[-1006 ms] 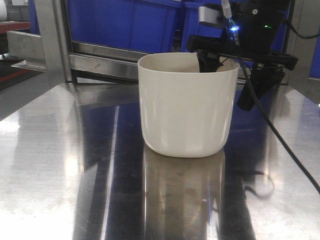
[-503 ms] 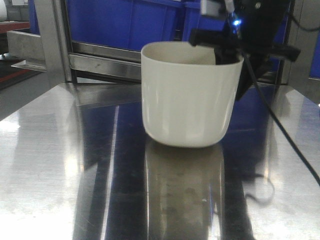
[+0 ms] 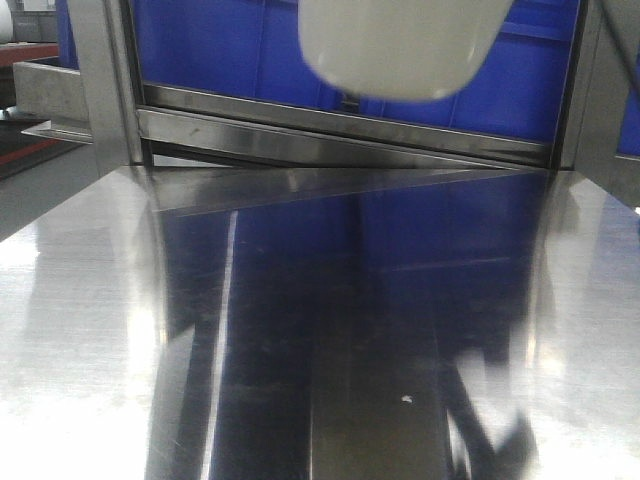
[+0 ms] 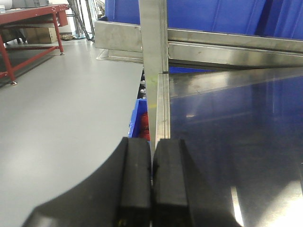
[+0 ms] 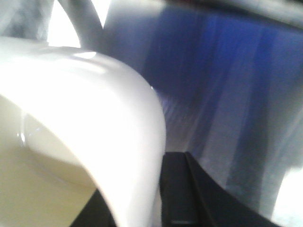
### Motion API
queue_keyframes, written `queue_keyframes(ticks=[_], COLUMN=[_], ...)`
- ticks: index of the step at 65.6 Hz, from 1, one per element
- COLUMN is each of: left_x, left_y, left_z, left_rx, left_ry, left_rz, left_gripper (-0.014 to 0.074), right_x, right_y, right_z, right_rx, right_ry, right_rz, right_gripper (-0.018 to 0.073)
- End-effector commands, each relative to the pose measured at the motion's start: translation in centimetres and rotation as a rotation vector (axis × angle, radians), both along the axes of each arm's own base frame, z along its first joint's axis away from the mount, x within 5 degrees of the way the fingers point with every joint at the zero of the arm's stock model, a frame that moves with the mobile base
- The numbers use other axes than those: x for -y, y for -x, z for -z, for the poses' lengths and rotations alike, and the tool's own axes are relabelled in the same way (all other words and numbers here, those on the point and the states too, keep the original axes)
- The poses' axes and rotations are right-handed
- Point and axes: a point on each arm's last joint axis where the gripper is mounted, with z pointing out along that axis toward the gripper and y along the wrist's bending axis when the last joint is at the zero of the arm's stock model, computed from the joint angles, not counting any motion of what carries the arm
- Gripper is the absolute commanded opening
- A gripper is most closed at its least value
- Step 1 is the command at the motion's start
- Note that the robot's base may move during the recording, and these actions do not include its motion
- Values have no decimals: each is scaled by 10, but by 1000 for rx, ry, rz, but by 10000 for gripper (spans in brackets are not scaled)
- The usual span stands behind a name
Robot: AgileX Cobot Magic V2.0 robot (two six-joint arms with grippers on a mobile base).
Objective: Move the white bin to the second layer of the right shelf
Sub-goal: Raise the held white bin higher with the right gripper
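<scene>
The bin point(image 3: 400, 50) hangs at 12 o'clock in the front view, base clear above the table point(image 3: 300, 350). The right claw point(image 5: 135, 208) pinches its wall. The left claw point(image 4: 152, 189) is pressed together, empty, at the table's 9 o'clock edge. Blue crates point(image 3: 230, 50) fill the rack point(image 3: 350, 125) behind, so room there looks tight.

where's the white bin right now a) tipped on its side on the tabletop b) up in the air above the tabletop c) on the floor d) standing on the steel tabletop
B: only the rounded base of the white bin shows at the top of the front view, above the steel tabletop, with the right tool clamped on its wall.
</scene>
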Motion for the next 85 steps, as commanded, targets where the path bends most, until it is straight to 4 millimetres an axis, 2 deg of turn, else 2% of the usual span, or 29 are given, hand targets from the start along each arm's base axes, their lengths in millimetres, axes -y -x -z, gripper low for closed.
queue_keyframes(ticks=[1,10,18,25,39,52,85], left_x=[0,0,0,0,0,0,0], left_y=[-1,-1,-1,-1,-1,-1,-1], left_z=[4,4,4,4,4,4,4], left_rx=[63,63,63,63,63,63,63], left_ry=[9,9,9,9,9,9,9], left_rz=[6,6,6,6,6,6,6], left_gripper=[85,85,85,85,85,85,85], right_x=[12,26,38,48,62,67,68], right_y=[25,57,89,118,154,169,170], right_z=[-36,-38,-30,-11,23,27,25], right_rx=[207,301,366,388,405,463,478], right_ry=[-56,-71,-95,-104,-111,-133,-139], right_rz=[16,26,33,36,40,43,45], right_gripper=[52,52,52,52,52,52,52])
